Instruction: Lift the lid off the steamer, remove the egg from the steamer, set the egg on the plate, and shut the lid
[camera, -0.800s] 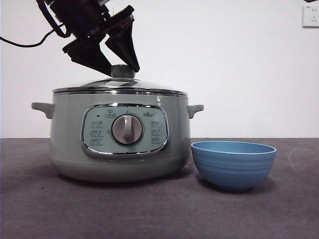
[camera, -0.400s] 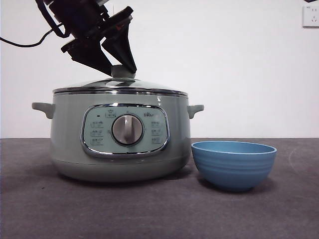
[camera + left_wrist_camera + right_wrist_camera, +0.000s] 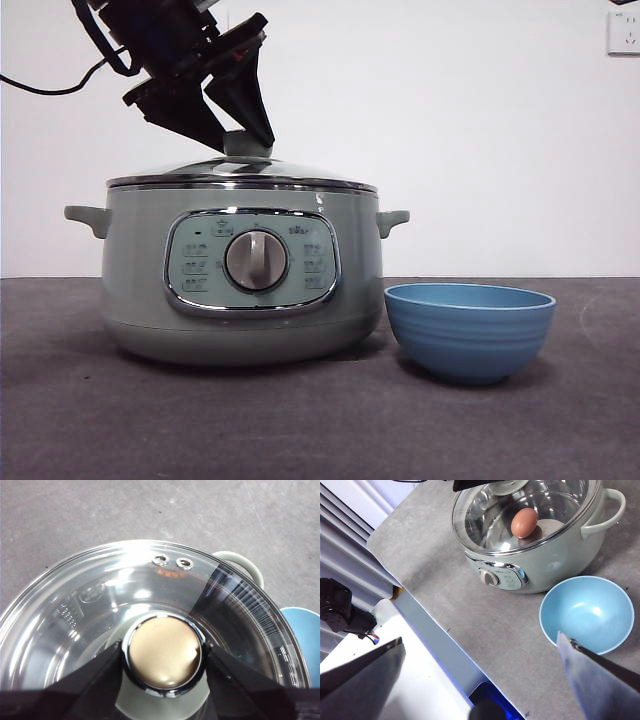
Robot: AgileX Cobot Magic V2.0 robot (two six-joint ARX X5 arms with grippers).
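The pale green steamer [image 3: 240,300] stands on the dark table with its glass lid [image 3: 240,172] on. My left gripper [image 3: 245,140] comes down from the upper left and is shut on the lid's knob [image 3: 165,652], one jaw on each side. Through the lid [image 3: 485,515] the right wrist view shows a brown egg [image 3: 524,522] inside the steamer [image 3: 540,560]. The blue ribbed plate [image 3: 468,330] stands empty just right of the steamer; it also shows in the right wrist view [image 3: 585,612]. My right gripper [image 3: 480,667] is open and empty, high above the table's front.
A steamer side handle [image 3: 245,565] points toward the plate [image 3: 306,630]. A wall socket [image 3: 622,32] is at the top right. A black cable [image 3: 40,88] hangs at the upper left. The table's edge and a white surface [image 3: 410,680] lie below my right gripper.
My left gripper's jaws have closed in on the lid's knob. The lid, steamer and plate have not moved.
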